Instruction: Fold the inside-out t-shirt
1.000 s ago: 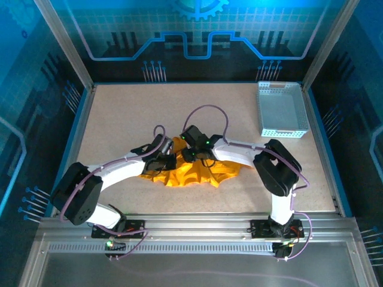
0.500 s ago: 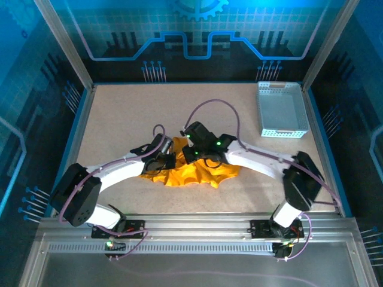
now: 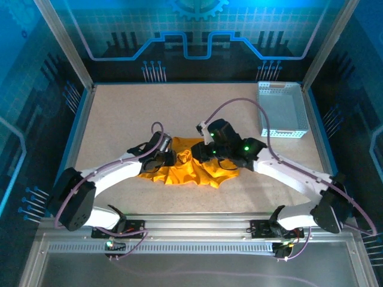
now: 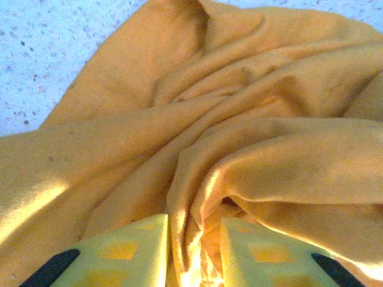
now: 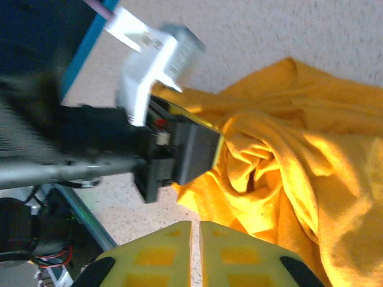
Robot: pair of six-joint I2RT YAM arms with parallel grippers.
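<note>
**Surroundings and obstructions.** One pale perforated basket (image 3: 281, 133) stands at the far right corner of the table (image 3: 119, 119), well apart from the inside-out t-shirt (image 3: 191, 170). In the top view both wrists overlap the garment. The left gripper (image 3: 169, 156) sits on its left upper edge, and the right gripper (image 3: 200, 152) and its wrist cover the upper middle. In the right wrist view the black body of the left gripper (image 5: 179, 149) lies against the cloth (image 5: 299, 149).

**Garment position.** The orange-yellow shirt lies crumpled in a heap at the table's centre, nearer the front rail (image 3: 191, 228).

**Pincer state.** The fingers of the left gripper (image 4: 194, 220) stand apart with a raised fold of cloth (image 4: 239, 119) between them. It cannot be told whether that fold is pinched. The right gripper (image 5: 195, 224) is clenched to a thin slit with nothing between its fingers.

**Surface and enclosure.** The tabletop is pale, speckled and blue-edged. Aluminium posts (image 3: 60, 42) frame the cell, and a blue panel (image 3: 191, 36) with a circuit pattern closes the back.

**Count.** Two arms, two grippers, one shirt, one basket.
</note>
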